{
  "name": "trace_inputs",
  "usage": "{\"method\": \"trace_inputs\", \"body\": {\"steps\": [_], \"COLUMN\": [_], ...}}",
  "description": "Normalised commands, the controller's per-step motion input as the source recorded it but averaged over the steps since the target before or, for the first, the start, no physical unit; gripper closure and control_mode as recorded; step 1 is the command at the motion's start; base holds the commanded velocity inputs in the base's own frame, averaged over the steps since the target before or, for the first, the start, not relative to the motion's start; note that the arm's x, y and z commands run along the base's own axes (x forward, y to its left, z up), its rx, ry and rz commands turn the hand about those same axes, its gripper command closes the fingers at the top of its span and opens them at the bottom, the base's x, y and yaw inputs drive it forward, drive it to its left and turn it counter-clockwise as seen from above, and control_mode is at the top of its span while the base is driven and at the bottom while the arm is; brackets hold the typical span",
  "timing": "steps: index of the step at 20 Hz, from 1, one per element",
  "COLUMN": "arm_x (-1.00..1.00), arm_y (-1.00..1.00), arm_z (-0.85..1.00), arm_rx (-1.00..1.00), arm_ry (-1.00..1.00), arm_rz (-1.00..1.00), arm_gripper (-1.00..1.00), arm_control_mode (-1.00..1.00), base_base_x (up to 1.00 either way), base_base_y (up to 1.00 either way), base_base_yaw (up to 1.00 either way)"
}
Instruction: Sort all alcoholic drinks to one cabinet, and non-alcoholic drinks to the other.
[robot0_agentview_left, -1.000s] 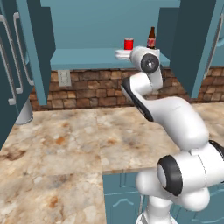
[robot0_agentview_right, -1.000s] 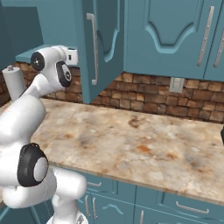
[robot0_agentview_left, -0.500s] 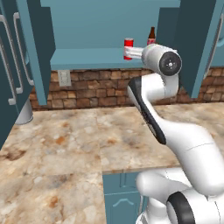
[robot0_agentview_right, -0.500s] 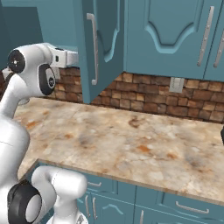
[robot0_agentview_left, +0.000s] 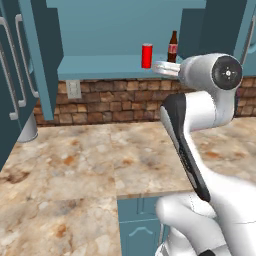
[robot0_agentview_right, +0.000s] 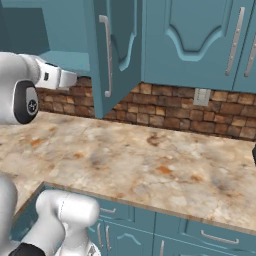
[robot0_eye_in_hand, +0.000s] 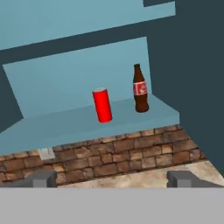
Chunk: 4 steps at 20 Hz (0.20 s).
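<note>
On the pale blue shelf (robot0_agentview_left: 100, 67) of the open teal wall cabinet stand 2 drinks: a small plain red can (robot0_agentview_left: 146, 55) with a silver top and, just to its right, a dark brown cola-style bottle (robot0_agentview_left: 172, 48) with a red label, both upright and apart from each other. From the hand view the red can (robot0_eye_in_hand: 103, 105) sits nearer the shelf's front edge, and the brown bottle (robot0_eye_in_hand: 140, 89) stands close to the cabinet's dark right wall. The two-finger gripper (robot0_eye_in_hand: 113, 178) is about level with the shelf, in front of it, its 2 dark fingertips (robot0_eye_in_hand: 41, 179) spread wide apart with nothing between them. From the left base view the white arm's wrist sits in front of the shelf's right end, just below the bottle. An open teal cabinet door (robot0_agentview_right: 112, 55) with a grey handle hangs over the mottled beige stone counter (robot0_agentview_right: 150, 165). A grey wall outlet (robot0_agentview_left: 73, 90) sits in the brickwork.
</note>
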Motion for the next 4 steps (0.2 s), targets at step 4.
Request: {"method": "trace_inputs", "body": {"steps": [4], "arm_x": [-0.73], "arm_y": [0.00], "arm_z": [-0.18], "arm_rx": [0.06], "arm_ry": [0.29], "arm_rz": [0.00], "arm_gripper": [-1.00], "arm_control_mode": [-1.00], "base_base_x": [0.00], "base_base_y": [0.00], "base_base_yaw": [0.00]}}
